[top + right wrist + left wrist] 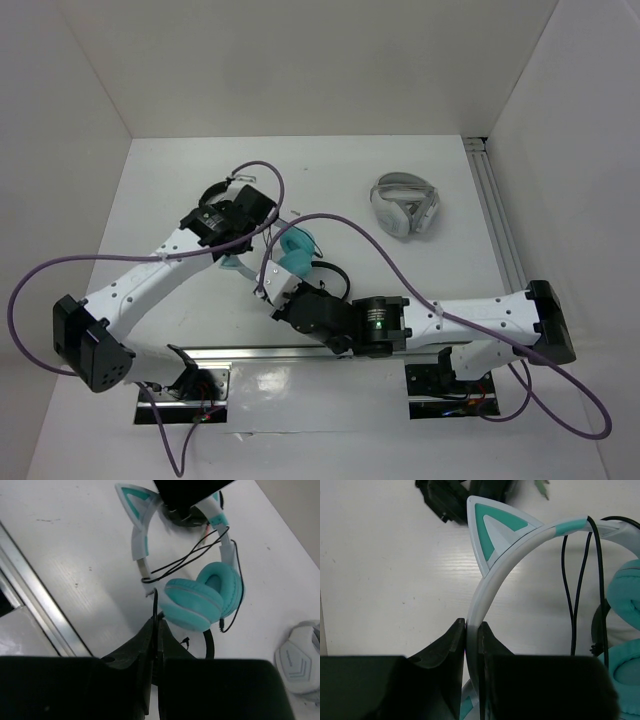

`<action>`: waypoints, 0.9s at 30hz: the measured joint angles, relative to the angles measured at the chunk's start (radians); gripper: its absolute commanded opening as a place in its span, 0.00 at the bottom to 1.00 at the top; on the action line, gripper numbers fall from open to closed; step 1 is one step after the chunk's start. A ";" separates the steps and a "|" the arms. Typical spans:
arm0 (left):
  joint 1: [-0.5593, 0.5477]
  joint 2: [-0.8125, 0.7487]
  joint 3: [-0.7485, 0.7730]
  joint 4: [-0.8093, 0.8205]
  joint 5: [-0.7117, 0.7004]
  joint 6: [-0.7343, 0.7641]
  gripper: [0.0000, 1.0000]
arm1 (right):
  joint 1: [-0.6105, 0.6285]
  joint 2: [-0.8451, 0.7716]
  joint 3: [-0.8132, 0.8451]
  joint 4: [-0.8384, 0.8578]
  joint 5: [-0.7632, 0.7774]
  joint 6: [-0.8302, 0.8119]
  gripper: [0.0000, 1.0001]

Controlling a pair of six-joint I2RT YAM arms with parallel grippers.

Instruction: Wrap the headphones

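- Held up over the white counter point(330, 180) between the two arms, the headphones point(297, 250) are seen from above only as a teal patch, mostly hidden by the arms.
- Left wrist view: the left pincer point(472, 640) is clamped on the smooth pale headband point(520, 542); a pointed, teal-faced cat ear point(492, 527) is shown on it.
- Right wrist view: the right pincer point(156, 630) is pressed together on the thin black cable point(180, 563), just beside the round, padded teal earcups point(200, 597).
- White-grey headphones point(405, 207) are set well apart, to the right on the counter.
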 measured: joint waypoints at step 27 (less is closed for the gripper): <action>0.099 -0.094 -0.064 -0.055 0.097 -0.087 0.00 | -0.063 -0.040 0.081 0.024 -0.072 -0.233 0.00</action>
